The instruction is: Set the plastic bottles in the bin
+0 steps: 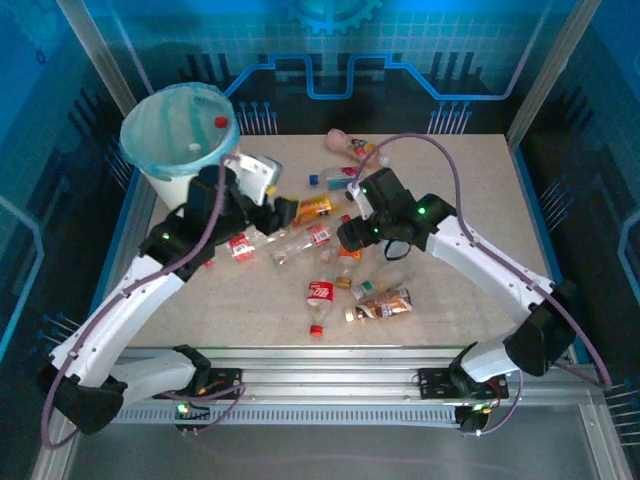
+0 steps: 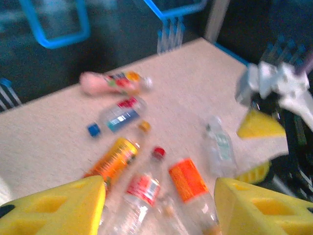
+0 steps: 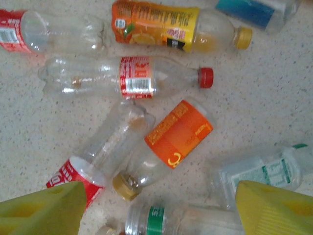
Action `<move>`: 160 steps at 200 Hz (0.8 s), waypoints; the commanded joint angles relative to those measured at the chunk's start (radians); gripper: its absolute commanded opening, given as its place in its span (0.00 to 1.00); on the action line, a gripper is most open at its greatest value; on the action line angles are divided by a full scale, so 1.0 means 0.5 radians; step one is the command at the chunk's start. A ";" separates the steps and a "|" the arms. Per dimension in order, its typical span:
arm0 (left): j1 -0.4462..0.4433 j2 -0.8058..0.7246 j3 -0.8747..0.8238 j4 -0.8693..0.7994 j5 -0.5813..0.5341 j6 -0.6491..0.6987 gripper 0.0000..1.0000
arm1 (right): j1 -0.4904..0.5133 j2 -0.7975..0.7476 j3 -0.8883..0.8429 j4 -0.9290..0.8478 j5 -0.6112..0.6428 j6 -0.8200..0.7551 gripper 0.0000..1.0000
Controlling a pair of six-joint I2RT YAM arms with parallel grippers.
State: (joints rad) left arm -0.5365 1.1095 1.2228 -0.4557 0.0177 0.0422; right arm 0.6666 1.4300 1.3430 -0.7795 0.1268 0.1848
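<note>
Near edge: a cola bottle (image 1: 319,295) and a brown-label bottle (image 1: 380,307) lie on the speckled table (image 1: 480,190), not yet binned.
Right gripper (image 3: 159,188): yellow fingers wide, empty, over a crumpled clear orange-label bottle (image 3: 178,133).
Left gripper (image 2: 159,183): fingers apart, empty, above the middle pile.
Far edge: a pink bottle (image 1: 337,139), opaque and rounded.
Far left corner: the bin (image 1: 128,140), round, with a thin blue liner; a red cap (image 1: 220,122) shows inside. Most bottles remain outside.

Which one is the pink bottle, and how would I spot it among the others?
Start at the white bin at the far left corner of the table and look right along its far edge. The pink bottle lies there on its side, beyond the main heap; it alone is opaque pink.
</note>
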 commanded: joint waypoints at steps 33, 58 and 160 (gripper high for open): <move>-0.177 -0.090 -0.027 -0.436 0.255 0.242 0.81 | 0.327 -0.309 -0.354 0.176 -0.230 -1.142 0.86; -0.210 -0.324 -0.219 -0.460 0.382 0.593 0.84 | 0.323 -0.609 -0.822 0.703 -0.440 -1.852 0.89; -0.223 -1.326 -1.295 -0.399 0.566 1.504 0.95 | 0.297 0.067 -0.420 0.432 -0.555 -3.060 0.92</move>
State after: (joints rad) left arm -0.6399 0.4885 0.6132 -0.6304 0.2790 0.7086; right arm 0.8047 1.3968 1.0489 -0.5133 -0.1173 -1.1790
